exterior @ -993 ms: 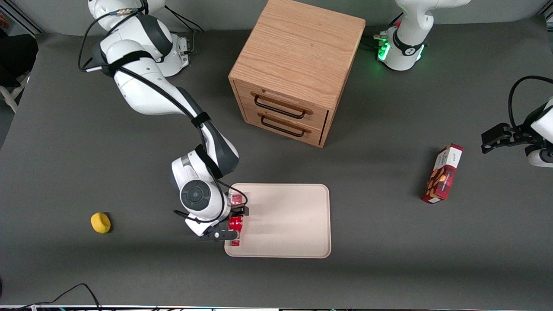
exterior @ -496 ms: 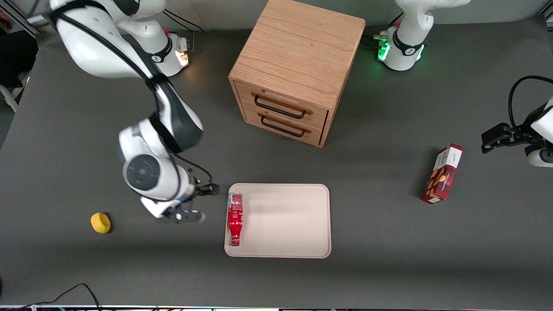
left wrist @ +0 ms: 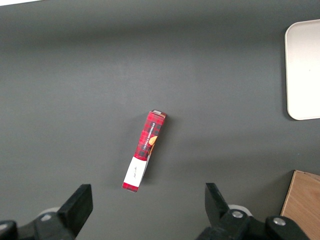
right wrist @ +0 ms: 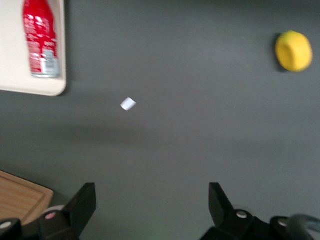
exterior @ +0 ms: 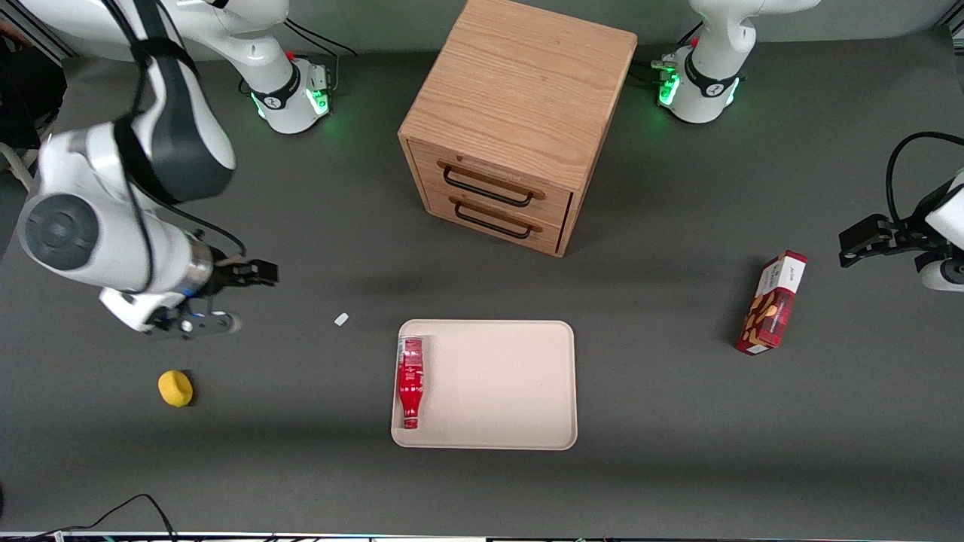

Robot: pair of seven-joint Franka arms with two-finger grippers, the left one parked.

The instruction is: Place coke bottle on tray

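The coke bottle [exterior: 410, 382] lies on its side on the tray [exterior: 504, 391], along the tray's edge nearest the working arm's end of the tabletop [exterior: 678, 467], its red cap pointing toward the front camera and its clear base toward the wooden drawer cabinet [exterior: 512, 128]. It rests inside the low rim, touching or just beside it. Nothing holds it. As far as the pictures show, the placing is done; what is left, in my judgement, is only for the arm to clear off and park (the bottle lies flat rather than upright, which the task does not forbid).

The gripper [exterior: 226, 297] hangs above bare tabletop well apart from the tray, toward the working arm's end, with the fingers [right wrist: 82, 202] spread wide and nothing between them. Near it a small yellow round object [exterior: 175, 388] sits on the tabletop, and a tiny white scrap [exterior: 341, 319] lies between the gripper and the tray.

As for writing, the bottle carries white lettering on red, and the wrist view shows a pale label patch near its base, but no word can be read. The red snack box [left wrist: 145, 151], toward the parked arm's end, has a white panel with small print, also too small to read.
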